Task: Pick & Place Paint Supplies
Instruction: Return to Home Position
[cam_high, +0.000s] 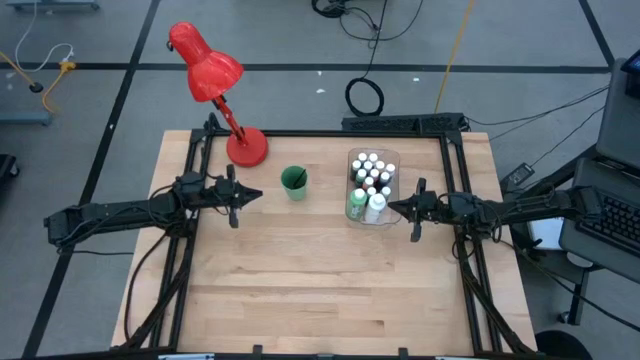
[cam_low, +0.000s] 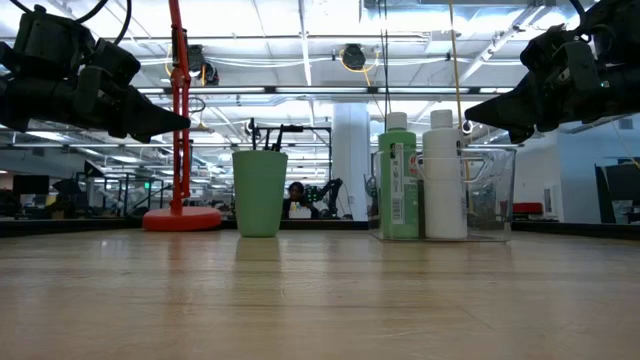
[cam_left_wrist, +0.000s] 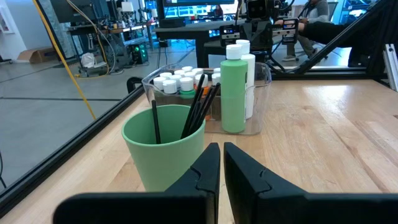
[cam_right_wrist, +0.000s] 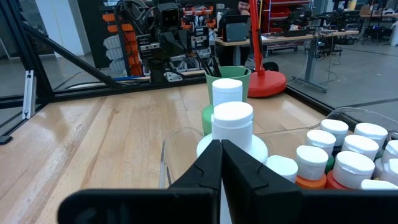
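Note:
The paint supplies are gathered at the table's far middle. Several small white-capped bottles (cam_high: 372, 172) stand in a clear tray (cam_high: 389, 156). A green bottle (cam_high: 356, 207) and a white bottle (cam_high: 376, 207) stand upright at the tray's near end. Dark brushes (cam_left_wrist: 200, 107) lean inside a green cup (cam_high: 294, 182), handles against its rim. My left gripper (cam_high: 258, 194) hovers shut just left of the cup, pointing level at it. My right gripper (cam_high: 390, 207) hovers shut just right of the tray, pointing at the white bottle (cam_right_wrist: 232, 127). Neither gripper holds anything.
A red desk lamp (cam_high: 208, 68) stands on its round base (cam_high: 247, 148) at the far left of the table, behind the cup. A black frame (cam_high: 330, 133) runs round the far and side edges. The bare wooden tabletop (cam_high: 320, 280) stretches toward the near edge.

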